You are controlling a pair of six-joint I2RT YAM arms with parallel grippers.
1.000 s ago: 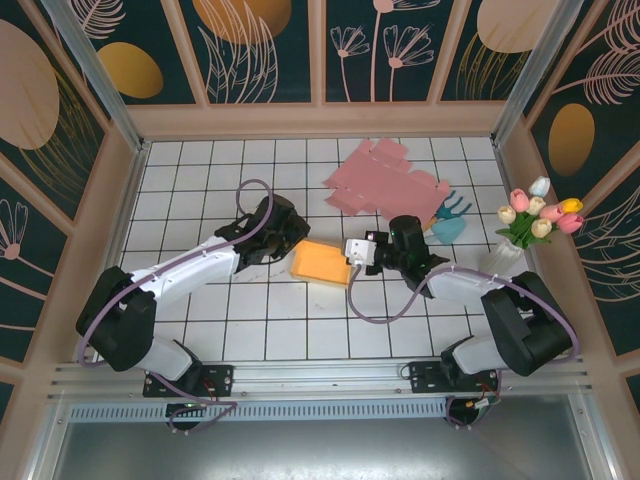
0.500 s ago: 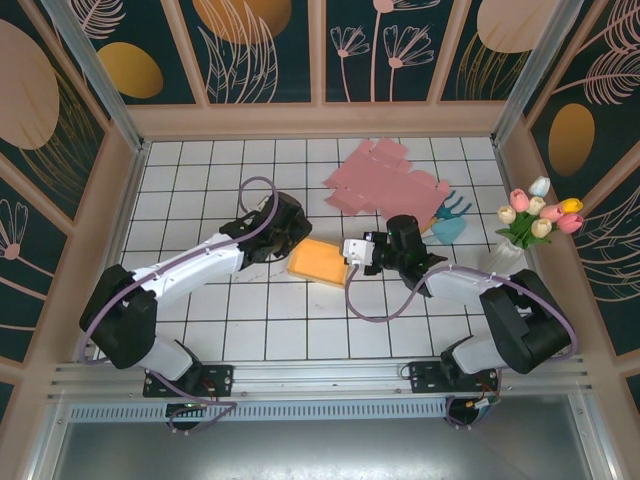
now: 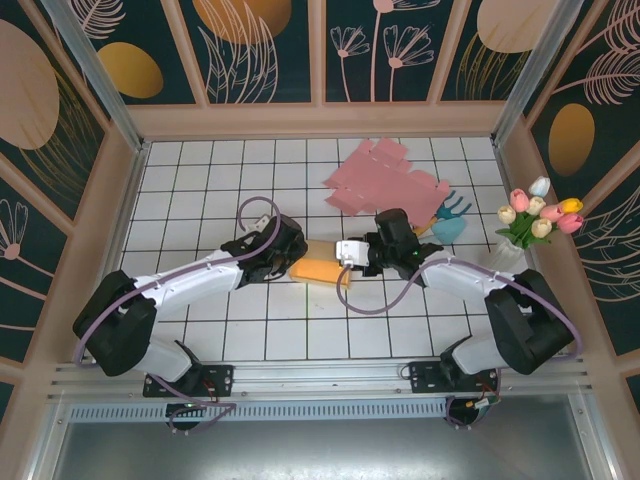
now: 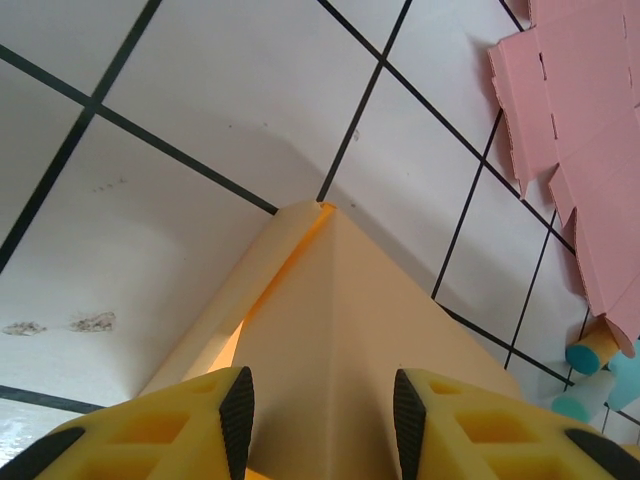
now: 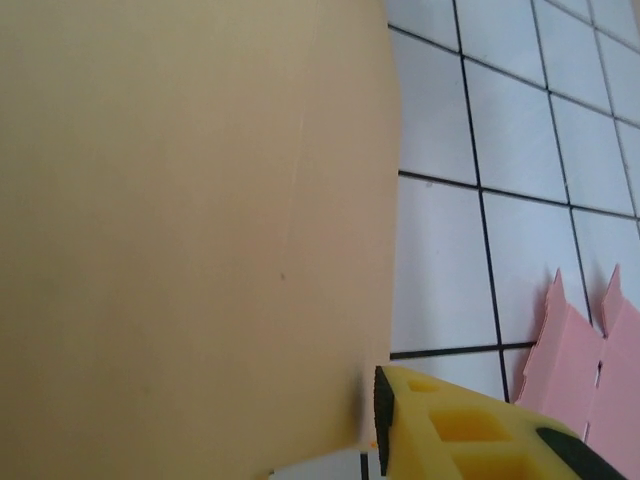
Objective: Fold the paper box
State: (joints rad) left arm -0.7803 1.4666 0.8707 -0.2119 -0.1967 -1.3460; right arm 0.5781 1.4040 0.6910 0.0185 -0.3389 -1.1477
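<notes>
The orange paper box (image 3: 318, 268) lies mid-table between both arms. My left gripper (image 3: 292, 262) comes at it from the left. In the left wrist view the box's folded ridge (image 4: 340, 320) runs in between the two pads of the left gripper (image 4: 320, 420), which is part open. My right gripper (image 3: 346, 252) stands at the box's right end. In the right wrist view a broad box panel (image 5: 190, 220) covers one finger. The other fingertip (image 5: 384, 410) sits off to the side at the panel's edge, so the right gripper (image 5: 320, 405) is open.
A flat pink cardboard cut-out (image 3: 385, 180) lies at the back right. Teal toy tools (image 3: 450, 222) and a vase of tulips (image 3: 530, 228) stand near the right wall. Wooden walls enclose the white tiled table (image 3: 200, 190).
The right gripper has opened. The left arm has moved slightly nearer. A tan flap of the box now covers part of its orange inside.
</notes>
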